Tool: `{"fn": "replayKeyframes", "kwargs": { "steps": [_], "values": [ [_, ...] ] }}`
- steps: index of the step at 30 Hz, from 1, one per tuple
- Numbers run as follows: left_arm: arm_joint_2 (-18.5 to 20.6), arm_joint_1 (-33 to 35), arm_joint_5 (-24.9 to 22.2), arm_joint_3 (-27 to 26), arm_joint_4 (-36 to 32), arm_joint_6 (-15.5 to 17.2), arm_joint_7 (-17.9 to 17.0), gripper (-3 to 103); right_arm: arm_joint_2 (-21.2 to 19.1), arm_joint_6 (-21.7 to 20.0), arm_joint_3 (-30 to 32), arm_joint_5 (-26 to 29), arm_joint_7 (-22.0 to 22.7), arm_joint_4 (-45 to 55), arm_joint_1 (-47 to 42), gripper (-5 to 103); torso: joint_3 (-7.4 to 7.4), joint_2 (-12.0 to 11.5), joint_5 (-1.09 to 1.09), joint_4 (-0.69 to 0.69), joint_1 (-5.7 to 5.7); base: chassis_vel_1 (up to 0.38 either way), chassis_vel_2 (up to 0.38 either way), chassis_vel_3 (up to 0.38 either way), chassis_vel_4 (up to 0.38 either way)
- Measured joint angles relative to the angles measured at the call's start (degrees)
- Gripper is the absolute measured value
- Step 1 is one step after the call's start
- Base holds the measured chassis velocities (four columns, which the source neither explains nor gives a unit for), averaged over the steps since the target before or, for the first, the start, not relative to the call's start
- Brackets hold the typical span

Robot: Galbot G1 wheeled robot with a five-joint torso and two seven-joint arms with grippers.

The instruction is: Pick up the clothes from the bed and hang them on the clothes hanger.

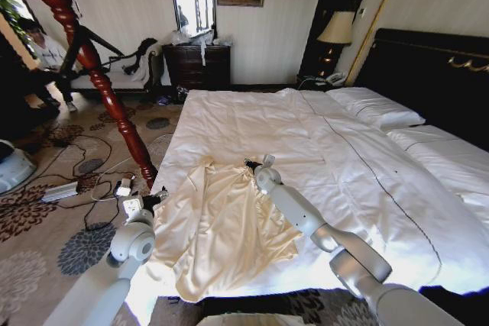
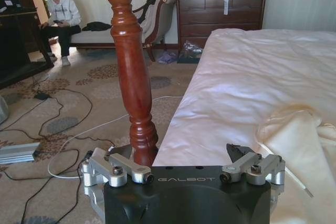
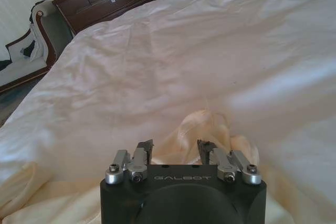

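Observation:
The clothes, a pale cream garment, lie spread on the bed near its front left edge. My right gripper is low over the garment's far edge. In the right wrist view this gripper is open, and a raised fold of the clothes stands between and just beyond its fingertips. My left gripper hovers at the bed's left edge beside the garment. The left wrist view shows it wide open and holding nothing, with the clothes off to one side. The clothes hanger is in view beside my left gripper.
The clothes hanger, a red-brown turned wooden stand, leans up from the carpet close to the left gripper, and its post is straight ahead of that gripper. Cables and a power strip lie on the floor. A dark dresser and a bench stand by the far wall.

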Motion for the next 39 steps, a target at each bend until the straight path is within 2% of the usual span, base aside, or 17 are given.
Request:
{"fn": "replayKeyframes", "kwargs": {
  "steps": [1, 3, 4, 5, 7, 16, 29, 31, 34, 37, 38, 39],
  "values": [
    [0.1, 0.0, -0.1, 0.0, 0.0, 0.0, 0.0, 100, 0.0, 0.0, 0.1, -0.1, 0.0, -0.1, 0.1, 53, 0.0, 0.0, 0.0, 0.01, 0.0, 0.0, 0.0, 0.0, 0.0],
    [0.1, 0.0, -0.1, -0.1, 0.0, 0.0, -0.1, 100, 0.0, 0.0, 0.2, -0.2, 0.0, -0.1, 0.2, 53, 0.0, 0.0, 0.0, 0.01, 0.0, 0.0, 0.0, 0.0, 0.0],
    [0.2, -0.1, -0.2, -0.1, 0.0, 0.0, -0.1, 100, -0.2, 0.0, 0.3, -0.2, 0.0, 0.2, 0.2, 64, 0.0, 0.0, 0.0, 0.0, 0.0, 0.0, 0.0, 0.0, 0.0],
    [0.2, -0.1, -0.2, -0.1, 0.1, 0.0, -0.1, 100, -0.3, 0.0, 0.4, -0.2, 0.1, 0.6, 0.2, 64, 0.0, 0.0, 0.0, 0.0, 0.0, 0.0, 0.0, 0.0, 0.0],
    [0.2, -0.3, -0.3, -0.1, 0.3, 0.0, -0.1, 100, -0.6, -0.3, 0.4, -0.1, 0.5, 1.1, 0.1, 73, 0.0, 0.0, 0.0, 0.0, 0.0, 0.0, 0.0, 0.0, 0.0],
    [0.3, -2.3, -0.5, 1.2, 1.4, -0.1, -0.2, 100, -1.1, -0.8, 1.2, 0.3, 1.5, 1.7, -1.3, 87, 0.0, 0.0, 0.0, -0.01, 0.0, 0.0, 0.0, 0.0, 0.0],
    [0.7, -3.4, -0.8, 1.5, 2.1, -0.1, -0.3, 100, 0.7, -0.8, 1.3, -1.5, -0.8, -3.7, 1.0, 82, 0.0, 0.0, 0.0, 0.01, 0.0, 0.0, 0.0, 0.0, 0.0],
    [0.9, -3.3, -0.9, 1.3, 2.1, -0.1, -0.3, 100, 1.0, -0.8, 1.2, -2.3, -1.6, -5.3, 1.7, 73, 0.0, 0.0, 0.0, 0.0, 0.0, 0.0, 0.0, 0.0, 0.0],
    [1.1, -3.2, -1.0, 1.0, 2.1, -0.2, -0.4, 100, 1.1, -1.2, 1.1, -2.8, -1.9, -6.0, 2.0, 67, 0.0, 0.0, -0.01, 0.0, 0.0, 0.0, 0.0, 0.0, 0.0],
    [1.2, -3.1, -1.0, 0.7, 2.0, -0.2, -0.4, 100, 1.1, -2.1, 0.9, -3.3, -1.9, -6.5, 2.1, 51, 0.0, 0.0, 0.0, 0.0, 0.0, 0.0, 0.0, 0.0, 0.0],
    [1.2, -3.1, -1.0, 0.7, 2.0, -0.2, -0.4, 100, 1.1, -2.1, 0.9, -3.3, -1.9, -6.5, 2.1, 51, 0.0, 0.0, 0.0, 0.0, 0.0, 0.0, 0.0, 0.0, 0.0],
    [1.3, -3.1, -1.2, 0.5, 1.9, -0.3, -0.4, 100, 1.1, -2.1, 0.9, -3.3, -1.9, -6.5, 2.1, 46, 0.0, 0.0, -0.01, 0.0, 0.0, 0.0, 0.0, 0.0, 0.0]
  ]
}}
